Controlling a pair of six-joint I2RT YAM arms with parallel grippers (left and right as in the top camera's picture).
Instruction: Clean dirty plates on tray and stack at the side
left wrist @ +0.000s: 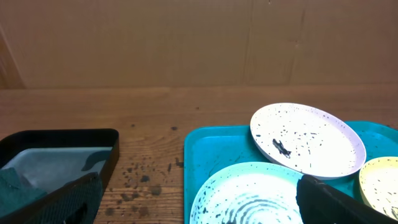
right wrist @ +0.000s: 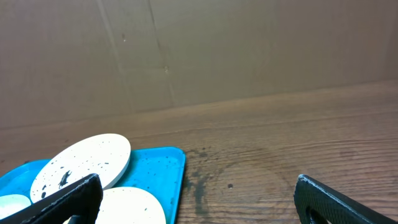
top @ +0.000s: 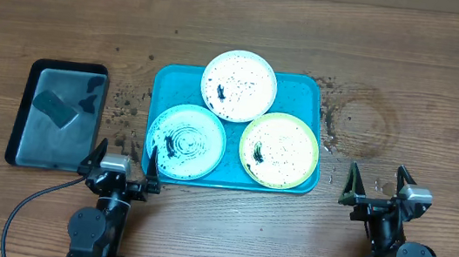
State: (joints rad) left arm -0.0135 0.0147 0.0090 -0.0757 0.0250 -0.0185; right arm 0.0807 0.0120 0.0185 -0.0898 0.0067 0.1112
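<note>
Presently left pincer (top: 127,156), right pincer (top: 377,178) both spread wide, gripping nothing; plates (top: 238,84) on tray (top: 306,89).

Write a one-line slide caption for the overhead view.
Three dirty plates on the tray; left gripper and right gripper open.

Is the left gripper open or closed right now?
Open. In the overhead view the left gripper has its fingers spread wide apart, with nothing held between them.

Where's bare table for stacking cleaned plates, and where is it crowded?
Widest free tabletop: right of the teal tray, around a ring stain. A far strip runs beyond both trays. The gap between grey tray and teal tray is narrow, dirt-speckled. Three plates crowd the teal tray.
</note>
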